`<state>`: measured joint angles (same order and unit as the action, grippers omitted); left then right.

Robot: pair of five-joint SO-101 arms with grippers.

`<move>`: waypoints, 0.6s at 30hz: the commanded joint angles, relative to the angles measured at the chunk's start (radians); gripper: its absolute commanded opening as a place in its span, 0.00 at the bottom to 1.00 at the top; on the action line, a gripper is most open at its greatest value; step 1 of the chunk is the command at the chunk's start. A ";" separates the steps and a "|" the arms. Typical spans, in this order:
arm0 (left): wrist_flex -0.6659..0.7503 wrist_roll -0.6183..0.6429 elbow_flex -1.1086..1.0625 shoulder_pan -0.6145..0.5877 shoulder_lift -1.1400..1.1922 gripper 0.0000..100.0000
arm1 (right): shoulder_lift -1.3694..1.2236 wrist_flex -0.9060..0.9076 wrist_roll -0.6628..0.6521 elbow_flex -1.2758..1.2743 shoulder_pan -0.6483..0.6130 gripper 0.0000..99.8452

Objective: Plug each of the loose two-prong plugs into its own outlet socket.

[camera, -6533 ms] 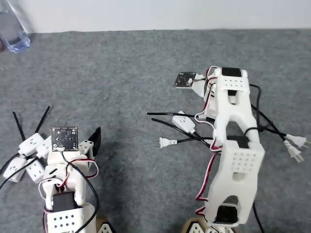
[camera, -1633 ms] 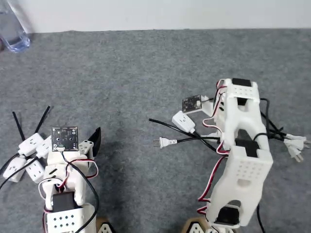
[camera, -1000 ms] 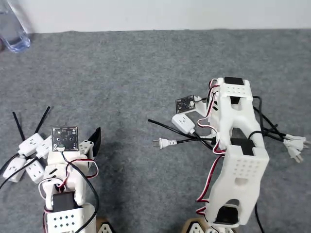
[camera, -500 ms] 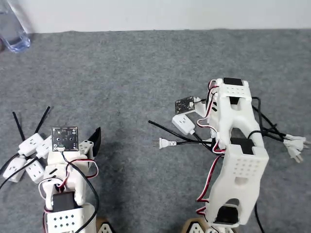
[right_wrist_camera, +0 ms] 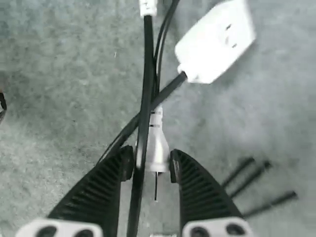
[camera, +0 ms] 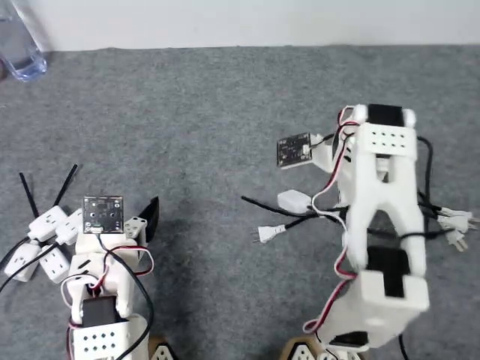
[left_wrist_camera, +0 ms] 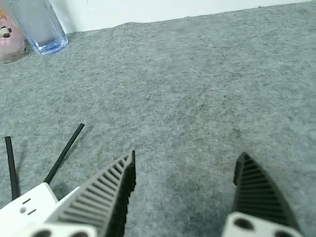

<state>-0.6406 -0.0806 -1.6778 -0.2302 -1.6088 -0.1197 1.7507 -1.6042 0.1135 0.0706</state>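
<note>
- My left hand (left_wrist_camera: 187, 158) sits nearest, low over the desk (camera: 195, 112), with its fingers spread and nothing between them. A cluster of sockets (camera: 41, 244) lies just beside it, their black cord stubs pointing away.
- My right hand (right_wrist_camera: 150, 157) hangs above the tangle of cords. It is pressed onto a white plug (right_wrist_camera: 157, 143), and a black cord (right_wrist_camera: 147, 74) is caught in the pinch alongside it.
- Beyond that hand, a lone socket (right_wrist_camera: 217, 39) lies slots up and a loose plug (camera: 270, 232) lies flat on the desk. Two spare plugs (camera: 450, 220) sit at the arm's outer side.
- In the far corner stands a glass (camera: 19, 45), right beside a pink object with a face.
- I judge this to be the pick-up step: one plug is in hand and nothing is plugged in yet.
- The next move calls for carrying the plug to the lone socket and lining its prongs up with the slots. The prongs seem to point back toward my wrist, so I may need to re-grip. Nothing holds the socket, so it could slide. I would shed the trapped cord first.
</note>
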 commanded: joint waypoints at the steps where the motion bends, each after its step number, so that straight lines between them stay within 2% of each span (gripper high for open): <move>1: 0.015 -0.006 0.007 0.009 -0.015 0.30 | 0.142 0.039 0.078 0.011 -0.030 0.01; 10: 0.015 -0.006 0.001 0.008 -0.015 0.30 | 0.348 0.042 0.227 0.037 -0.173 0.01; 13: 0.015 -0.006 0.001 0.008 -0.015 0.30 | 0.375 0.044 0.258 0.095 -0.143 0.01; 18: 0.012 -0.005 0.001 0.011 -0.015 0.30 | 0.386 0.044 0.261 0.204 -0.007 0.01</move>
<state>-0.6406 -0.0806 -1.6840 -0.2286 -1.6088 0.2271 1.7507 -1.3556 0.2163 -0.0153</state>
